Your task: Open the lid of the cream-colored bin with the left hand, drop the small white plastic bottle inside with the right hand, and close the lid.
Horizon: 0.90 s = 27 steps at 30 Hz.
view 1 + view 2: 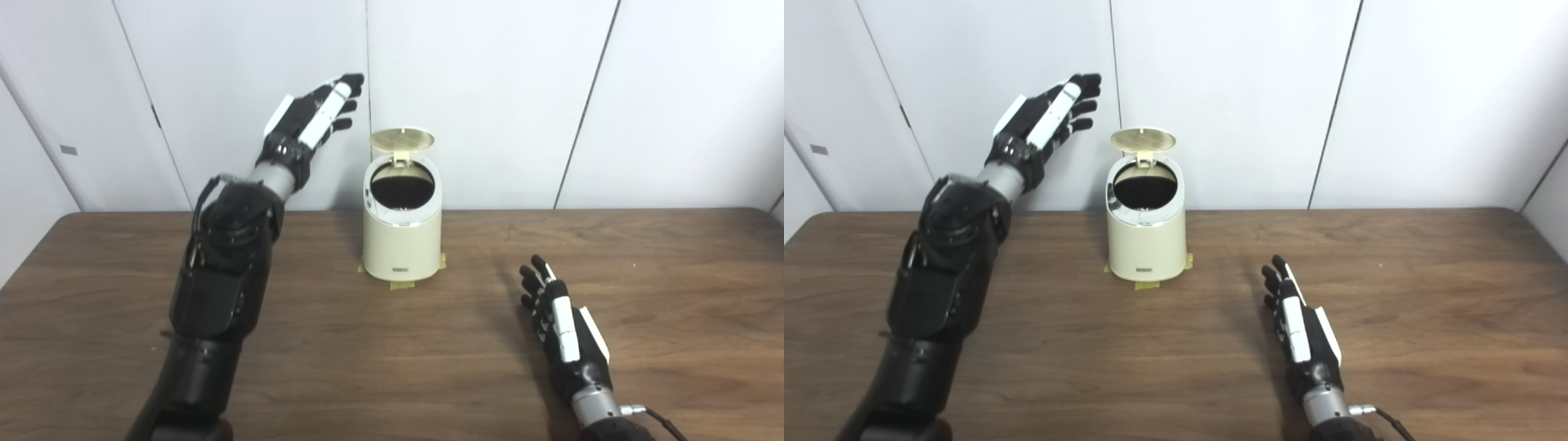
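Observation:
The cream-colored bin (401,236) stands at the table's far middle, fixed with tape at its base. Its round lid (402,139) stands upright, open, and the dark inside shows. My left hand (315,116) is raised high, up and to the left of the lid, fingers stretched out, open, not touching it. My right hand (560,318) rests low over the table at the front right, fingers straight, open and empty. No small white bottle is in view in either eye view.
The brown wooden table (392,343) runs the full width. White wall panels (490,92) stand close behind the bin. Yellow tape tabs (401,285) stick out under the bin.

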{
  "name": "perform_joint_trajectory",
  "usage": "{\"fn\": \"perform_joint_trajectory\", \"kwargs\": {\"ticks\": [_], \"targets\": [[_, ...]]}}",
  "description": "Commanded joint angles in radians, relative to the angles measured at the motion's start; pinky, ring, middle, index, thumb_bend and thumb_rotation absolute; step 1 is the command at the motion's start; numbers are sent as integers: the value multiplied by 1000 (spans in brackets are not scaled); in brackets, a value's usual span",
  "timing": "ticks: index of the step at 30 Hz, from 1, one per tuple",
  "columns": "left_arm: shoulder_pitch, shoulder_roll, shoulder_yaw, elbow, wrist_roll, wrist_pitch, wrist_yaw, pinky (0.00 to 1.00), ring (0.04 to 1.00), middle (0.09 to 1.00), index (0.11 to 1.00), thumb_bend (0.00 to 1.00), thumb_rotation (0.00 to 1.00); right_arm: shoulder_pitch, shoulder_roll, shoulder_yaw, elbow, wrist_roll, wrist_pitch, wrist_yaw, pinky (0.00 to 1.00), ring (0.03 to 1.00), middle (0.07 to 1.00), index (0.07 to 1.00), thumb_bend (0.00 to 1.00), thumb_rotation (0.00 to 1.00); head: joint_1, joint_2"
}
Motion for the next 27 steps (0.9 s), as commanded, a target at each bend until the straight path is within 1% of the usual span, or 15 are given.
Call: {"fn": "perform_joint_trajectory", "kwargs": {"ticks": [1, 2, 4, 7, 9, 10, 11, 12, 14, 16, 17, 19, 21, 23, 27], "targets": [[-81, 29, -33, 7, 41, -45, -28, 874, 896, 890, 866, 415, 784, -21, 4, -2, -23, -1, -49, -1, 949, 969, 943, 977, 618, 1000, 0, 1], [-94, 42, -56, 17, 60, -51, -45, 876, 896, 889, 866, 408, 797, -21, 4, -1, -22, -1, -54, 0, 947, 968, 941, 977, 618, 1000, 0, 0], [-113, 60, -91, 31, 90, -54, -72, 883, 899, 878, 865, 394, 880, -21, 5, 1, -20, -1, -58, 1, 934, 957, 930, 977, 613, 1000, 0, 0], [-142, 72, -126, 56, 113, -51, -108, 876, 898, 879, 866, 406, 907, -22, 10, 1, -14, -1, -66, -1, 912, 943, 913, 972, 606, 1000, -3, 1], [-159, 91, -174, 73, 156, -74, -142, 868, 896, 883, 872, 409, 929, -21, 13, 1, -7, -1, -81, -1, 901, 936, 907, 970, 595, 1000, -4, 3], [-165, 99, -192, 79, 176, -84, -154, 856, 895, 876, 874, 408, 964, -20, 14, 1, -6, -1, -86, -1, 885, 927, 903, 969, 585, 1000, -4, 3], [-172, 109, -220, 87, 206, -102, -164, 852, 894, 873, 875, 407, 976, -19, 16, 2, -6, -1, -90, -1, 880, 925, 902, 968, 581, 1000, -5, 3], [-180, 122, -257, 94, 252, -117, -170, 842, 880, 853, 864, 403, 971, -17, 17, 4, -7, -2, -90, 0, 869, 921, 900, 968, 579, 1000, -6, 3], [-193, 139, -306, 105, 318, -136, -183, 807, 852, 823, 836, 424, 975, -15, 18, 6, -9, -2, -90, 1, 846, 917, 900, 970, 578, 1000, -6, 4], [-206, 147, -344, 118, 366, -136, -207, 829, 857, 828, 821, 468, 970, -12, 19, 8, -11, -1, -88, 2, 824, 912, 899, 971, 576, 1000, -7, 4], [-209, 148, -356, 122, 384, -135, -217, 832, 859, 839, 823, 489, 951, -11, 21, 8, -12, -1, -87, 2, 793, 902, 896, 971, 578, 1000, -7, 5], [-214, 145, -371, 129, 411, -136, -235, 822, 868, 867, 845, 490, 922, -8, 24, 10, -16, 1, -82, 2, 775, 897, 896, 971, 579, 1000, -10, 6], [-216, 144, -381, 133, 426, -138, -258, 816, 872, 878, 866, 479, 905, -6, 22, 15, -18, -1, -75, 5, 785, 902, 902, 980, 582, 1000, -12, 8], [-217, 145, -394, 133, 447, -143, -279, 817, 882, 887, 874, 491, 938, -6, 19, 20, -16, -3, -77, 10, 792, 905, 905, 990, 583, 1000, -13, 10], [-216, 138, -399, 123, 465, -116, -325, 823, 898, 912, 897, 534, 941, -13, 27, 24, -18, 10, -67, 13, 835, 911, 903, 1000, 568, 1000, -15, 14]]}}
